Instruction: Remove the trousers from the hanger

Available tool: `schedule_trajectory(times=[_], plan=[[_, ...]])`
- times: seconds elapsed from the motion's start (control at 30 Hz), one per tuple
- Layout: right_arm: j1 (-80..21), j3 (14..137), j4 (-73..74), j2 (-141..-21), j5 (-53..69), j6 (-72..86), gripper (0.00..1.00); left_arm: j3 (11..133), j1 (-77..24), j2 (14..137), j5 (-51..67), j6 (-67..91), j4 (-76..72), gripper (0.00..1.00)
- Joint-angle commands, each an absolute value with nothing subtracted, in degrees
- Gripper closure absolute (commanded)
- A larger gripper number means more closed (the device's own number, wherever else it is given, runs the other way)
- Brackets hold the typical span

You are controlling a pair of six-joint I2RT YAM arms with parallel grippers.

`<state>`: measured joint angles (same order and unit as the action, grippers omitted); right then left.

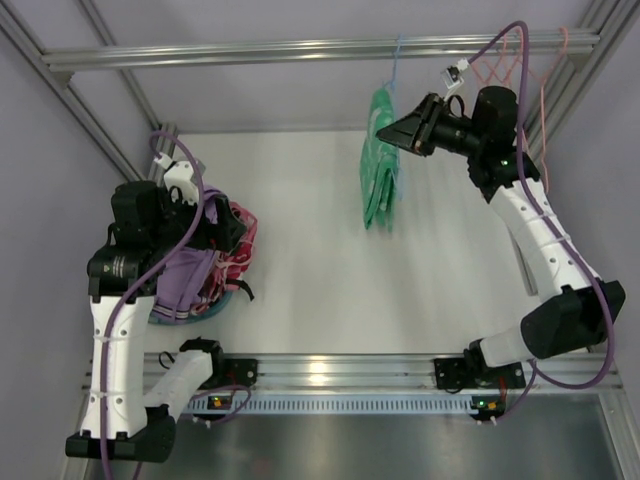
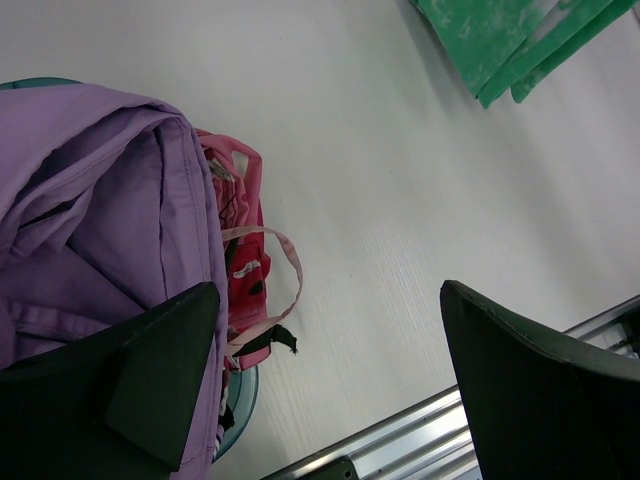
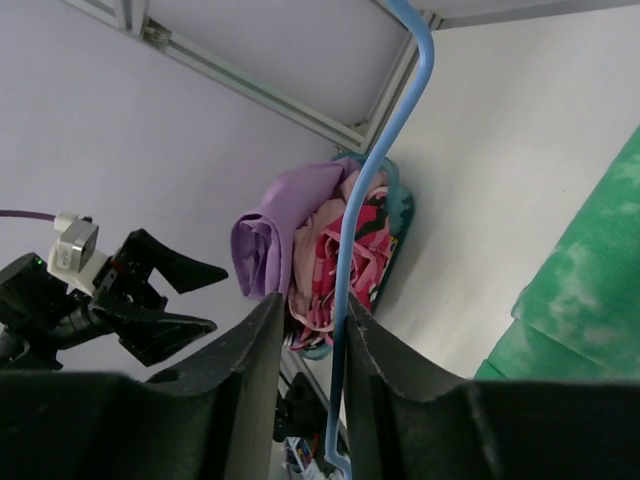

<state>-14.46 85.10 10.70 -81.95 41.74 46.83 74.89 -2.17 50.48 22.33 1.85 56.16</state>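
Observation:
The bright green trousers (image 1: 380,170) hang folded over the light-blue hanger (image 1: 396,60), whose hook sits on the top rail. In the right wrist view the hanger's wire (image 3: 352,230) runs down between the fingers of my right gripper (image 3: 312,305), against the right finger, with a gap to the left one. The jaws stand narrowly apart. The trousers (image 3: 590,290) show at the right of that view. In the top view my right gripper (image 1: 392,133) is at the top of the trousers. My left gripper (image 2: 325,300) is wide open and empty, beside the purple cloth (image 2: 100,200).
A teal basket (image 1: 215,308) at the left holds the purple cloth (image 1: 185,280) and a red-pink patterned cloth (image 1: 240,250). Pink wire hangers (image 1: 510,65) hang on the top rail (image 1: 250,52) behind my right arm. An aluminium rail (image 1: 330,370) runs along the near edge.

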Motion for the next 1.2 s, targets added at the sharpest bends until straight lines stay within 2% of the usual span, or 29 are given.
schedule_trajectory(times=[0.0, 0.17, 0.2, 0.27, 0.6, 1.17], plan=[[-15.2, 85.34, 3.69, -82.0, 44.21, 51.15, 0.73, 76.2, -1.67, 50.27, 23.55, 2.64, 54.05, 0.02], [-15.12, 84.46, 1.59, -82.88, 45.0, 54.31, 0.86, 76.38, -1.67, 50.36, 23.73, 2.64, 54.14, 0.02], [-15.03, 84.29, 1.23, -82.97, 45.09, 54.93, 0.93, 76.2, -1.67, 50.36, 23.73, 2.64, 54.14, 0.02], [-15.12, 84.2, 0.53, -83.14, 45.61, 55.46, 1.0, 76.11, -1.67, 50.01, 23.73, 2.37, 54.14, 0.02], [-15.2, 83.58, -12.03, -79.55, 47.2, 56.51, 1.0, 74.62, -1.41, 48.08, 27.33, 2.02, 53.0, 0.02], [-15.21, 89.73, -22.15, -79.89, 46.93, 60.12, 1.0, 70.85, -1.05, 45.71, 26.37, 5.36, 49.84, 0.02]])
